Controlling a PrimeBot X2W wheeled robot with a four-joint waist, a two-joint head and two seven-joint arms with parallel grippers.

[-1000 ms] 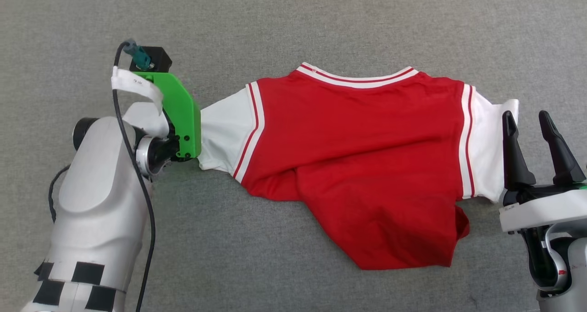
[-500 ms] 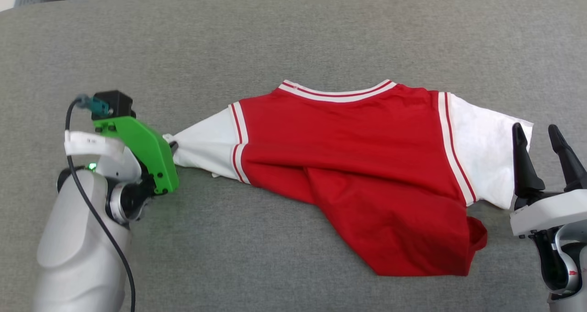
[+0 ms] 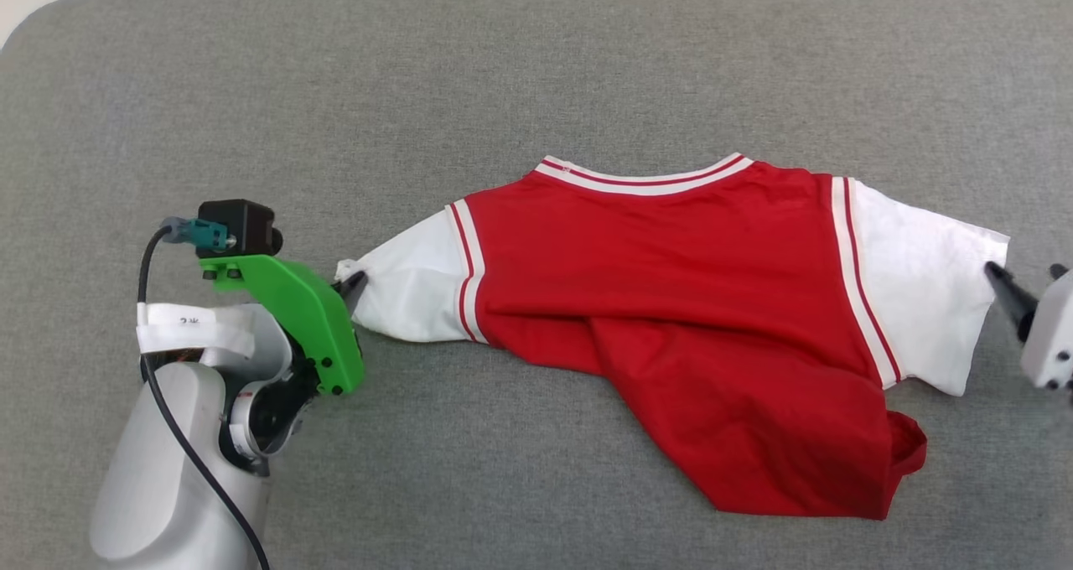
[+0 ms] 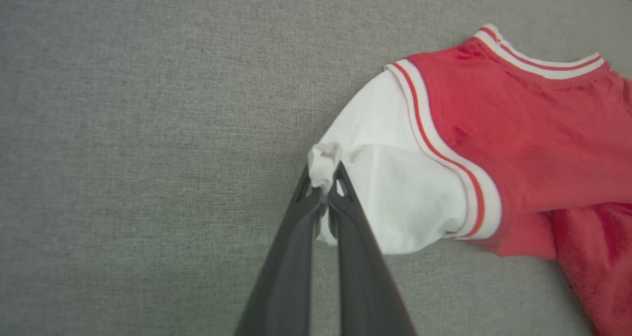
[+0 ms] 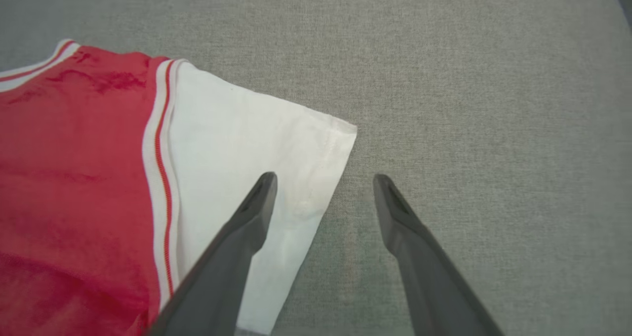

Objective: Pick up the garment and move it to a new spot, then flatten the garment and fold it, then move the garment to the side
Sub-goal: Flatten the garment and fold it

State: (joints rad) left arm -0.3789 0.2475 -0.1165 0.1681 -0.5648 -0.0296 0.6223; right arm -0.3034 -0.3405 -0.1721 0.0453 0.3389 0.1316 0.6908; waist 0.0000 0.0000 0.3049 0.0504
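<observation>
So the garment [image 3: 671,302] is lying on the grey fabric surface [image 3: 503,75], a bit right of the middle, with the striped collar [image 3: 641,178] on the far side and plain red facing up. It's nowhere near flat. The red body is bunched, with a big diagonal crease running toward the near right, and the bottom corner [image 3: 909,448] is curled over on itself.

The left gripper [image 3: 350,289] is clamped tight on the very tip of the left sleeve [image 3: 415,293]. In the left wrist view the two dark fingers [image 4: 296,237] are pressed together, with a little wad of white cloth squeezed out past the tips (a real pinch, not a brush). The sleeve is drawn out to a point toward the left, away from the red body.

The right gripper [image 5: 324,179] is spread wide with nothing in it. From its wrist view, one finger sits over the white right sleeve [image 5: 247,138] and the other over bare grey fabric, so the sleeve's hemmed edge runs between them. I can't tell whether either finger touches the cloth. In the head view this gripper sits at the far right edge of the frame, right beside the sleeve's end.

There's also a green bracket [image 3: 302,310] and a black cable [image 3: 176,419] on the left arm, to the left of the shirt.
</observation>
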